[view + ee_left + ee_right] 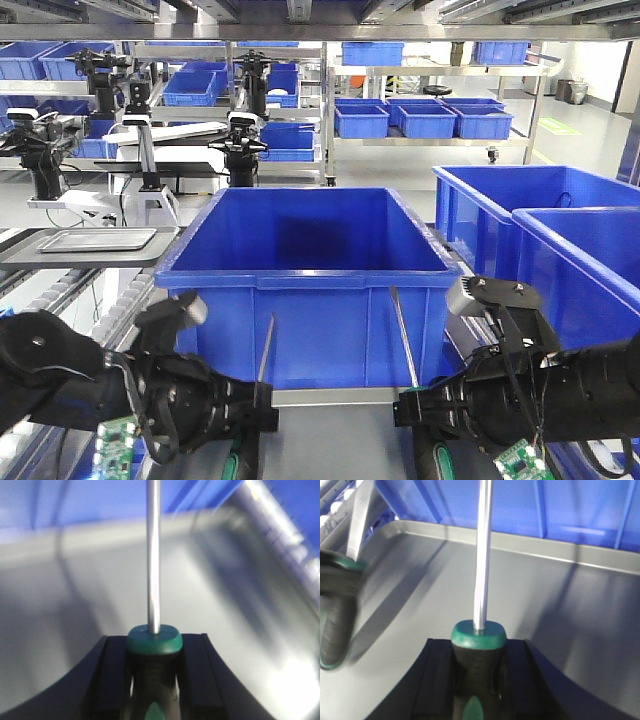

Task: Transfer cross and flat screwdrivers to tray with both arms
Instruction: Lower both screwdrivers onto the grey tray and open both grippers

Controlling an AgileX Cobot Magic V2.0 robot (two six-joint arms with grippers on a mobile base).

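My left gripper (250, 415) is shut on the black-and-green handle of one screwdriver (154, 645), whose steel shaft (266, 350) points up and away. My right gripper (415, 405) is shut on the other screwdriver (479, 640), its shaft (403, 335) also slanting up. Both hang just above the grey tray (520, 545), whose bare floor (75, 605) fills the wrist views. In the left wrist view the gripper (154, 640) has both pads tight against the handle. The right wrist view shows the same grip (479, 642). There the left screwdriver's handle (337, 615) appears blurred at the left edge.
A deep blue bin (310, 280) stands right behind the tray, its wall close to both shaft tips. Two more blue bins (560, 230) sit at the right. Another flat grey tray (95, 240) lies on a side surface at the left, with shelving and other robot arms behind.
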